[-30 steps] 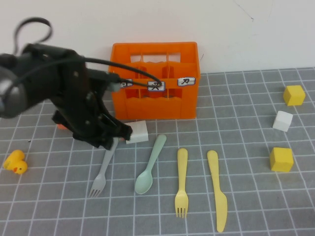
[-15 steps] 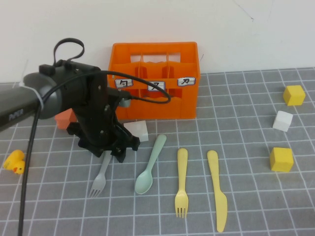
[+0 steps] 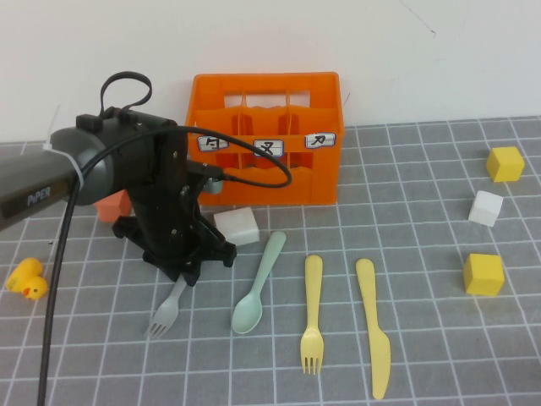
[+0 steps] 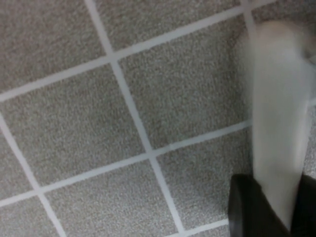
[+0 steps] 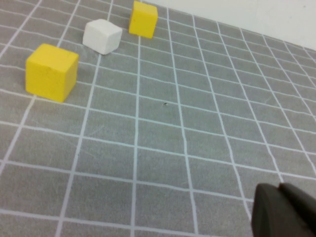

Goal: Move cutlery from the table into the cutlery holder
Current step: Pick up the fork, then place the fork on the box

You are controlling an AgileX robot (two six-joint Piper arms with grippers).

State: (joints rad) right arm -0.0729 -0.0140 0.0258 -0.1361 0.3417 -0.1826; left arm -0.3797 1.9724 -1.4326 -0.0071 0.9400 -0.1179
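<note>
1. Since a second ago I have swung the left arm round and brought it down; the left pincer (image 3: 188, 272) now sits low over the handle end of the grey fork (image 3: 166, 309), on the tabletop (image 3: 423, 338) in front of the cutlery holder (image 3: 267, 138).
2. The grey fork has shifted: its tines lie slightly nearer the camera and further left than half a second ago, so the pincer has touched or taken it.
3. Left wrist view: a pale blurred handle runs down between dark finger tips (image 4: 247, 207). I judge the pincer closed on the fork handle, though the view is soft.
4. Fork still lies on the tabletop, not lifted. Mint-green spoon (image 3: 259, 286), yellow fork (image 3: 312, 313) and yellow knife (image 3: 374, 334) lie untouched in a row to its right.
5. White block (image 3: 237, 227) rests just beside the arm, between fork and holder.
6. Right pincer (image 5: 284, 212): only its dark tip shows in its wrist view, parked over bare grid near the yellow cubes (image 5: 52, 72); it is shut and empty.
7. Judgement: first of four pieces in hand; lift and carry to the holder remain.
</note>
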